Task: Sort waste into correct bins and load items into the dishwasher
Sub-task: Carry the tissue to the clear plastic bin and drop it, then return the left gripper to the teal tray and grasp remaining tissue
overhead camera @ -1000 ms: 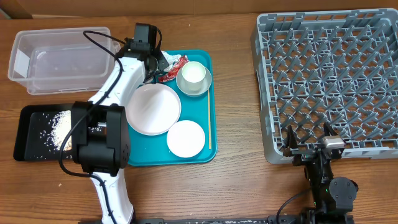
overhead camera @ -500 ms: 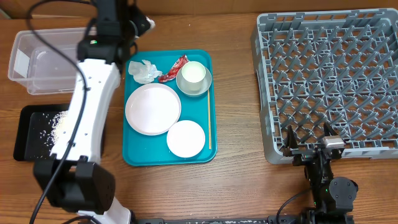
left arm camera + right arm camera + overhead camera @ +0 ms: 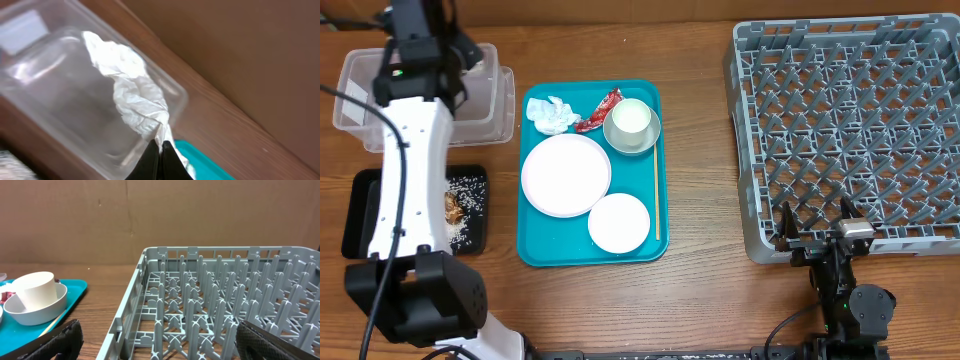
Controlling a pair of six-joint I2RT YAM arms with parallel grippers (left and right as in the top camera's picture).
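My left gripper [image 3: 161,150] is shut on a crumpled white napkin [image 3: 135,95] and holds it over the clear plastic bin [image 3: 50,75]. In the overhead view that gripper [image 3: 470,52] is above the bin [image 3: 495,110] at the far left. The teal tray [image 3: 535,250] holds another crumpled napkin [image 3: 552,113], a red wrapper [image 3: 601,108], a cup in a bowl [image 3: 631,122], a large plate [image 3: 566,175], a small plate [image 3: 618,222] and a chopstick [image 3: 656,195]. My right gripper [image 3: 817,232] is open and empty at the near edge of the grey dish rack [image 3: 860,120].
A black tray [image 3: 465,205] with rice and food scraps lies in front of the clear bin, partly under my left arm. The right wrist view shows the rack [image 3: 225,295] ahead and the bowl with the cup [image 3: 35,305] at the left.
My left arm has swung from the tray's back corner leftward to above the clear bin, carrying a white napkin. The right arm has not moved.
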